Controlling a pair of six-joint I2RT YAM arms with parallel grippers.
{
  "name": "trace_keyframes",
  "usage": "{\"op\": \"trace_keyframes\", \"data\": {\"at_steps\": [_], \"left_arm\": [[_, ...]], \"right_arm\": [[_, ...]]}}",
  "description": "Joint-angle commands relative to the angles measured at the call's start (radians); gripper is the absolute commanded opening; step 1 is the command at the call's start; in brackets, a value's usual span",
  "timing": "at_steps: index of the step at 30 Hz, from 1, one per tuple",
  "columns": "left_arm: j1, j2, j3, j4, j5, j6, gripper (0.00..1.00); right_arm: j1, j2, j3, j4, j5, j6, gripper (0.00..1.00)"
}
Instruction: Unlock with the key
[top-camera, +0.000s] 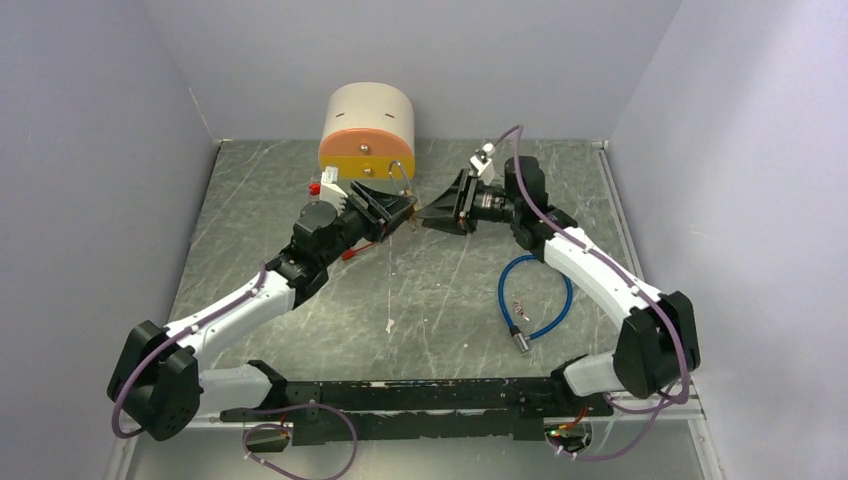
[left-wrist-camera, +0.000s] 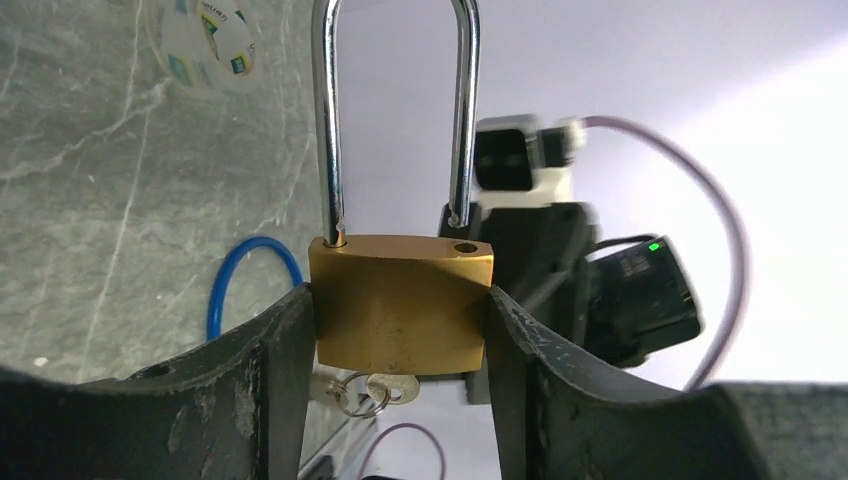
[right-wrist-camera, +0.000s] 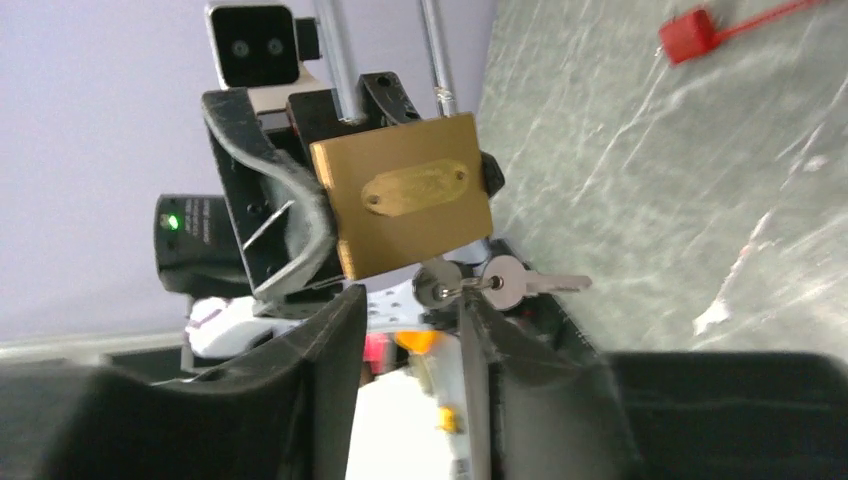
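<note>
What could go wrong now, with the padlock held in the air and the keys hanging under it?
1. The right gripper has its fingers close to the keys; backing away could snag them and tug the padlock.
2. The left gripper holds the padlock only by its smooth sides, so it might slip.
3. The shackle has its free leg just above its hole; a bump could relock it.

**Brass padlock (left-wrist-camera: 402, 300) clamped in the left gripper (left-wrist-camera: 400, 340), seen from its wrist.**
Two black fingers (left-wrist-camera: 270, 380) press against the sides of the upright lock body. The chrome shackle (left-wrist-camera: 325, 120) has its left leg seated in the body, while its right leg ends just above its hole, clear of it. A key (left-wrist-camera: 395, 388) on a ring (left-wrist-camera: 352, 395) sits at the underside. Behind, blurred, stands the right arm (left-wrist-camera: 560, 270) with a green light (left-wrist-camera: 655, 245). A blue cable (left-wrist-camera: 250, 275) loops on the marbled table (left-wrist-camera: 90, 200) at left.
</note>
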Motion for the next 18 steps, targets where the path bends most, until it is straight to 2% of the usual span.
{"op": "trace_keyframes", "data": {"at_steps": [1, 4, 8, 14, 18], "left_arm": [[-0.005, -0.065, 0.033, 0.052, 0.051, 0.157, 0.15], [-0.005, -0.056, 0.107, -0.011, 0.155, 0.297, 0.16], [-0.005, -0.042, 0.236, -0.172, 0.317, 0.561, 0.16], [-0.004, -0.061, 0.290, -0.257, 0.425, 0.769, 0.17], [-0.005, -0.066, 0.292, -0.221, 0.473, 0.756, 0.17]], "right_arm": [[-0.041, -0.102, 0.115, -0.163, -0.017, -0.321, 0.55], [-0.068, -0.162, 0.121, -0.227, -0.008, -0.471, 0.71], [-0.072, -0.213, 0.178, -0.255, 0.022, -0.554, 0.78], [-0.073, -0.135, 0.331, -0.432, 0.117, -0.623, 0.77], [-0.072, -0.097, 0.386, -0.498, 0.167, -0.662, 0.72]]}}
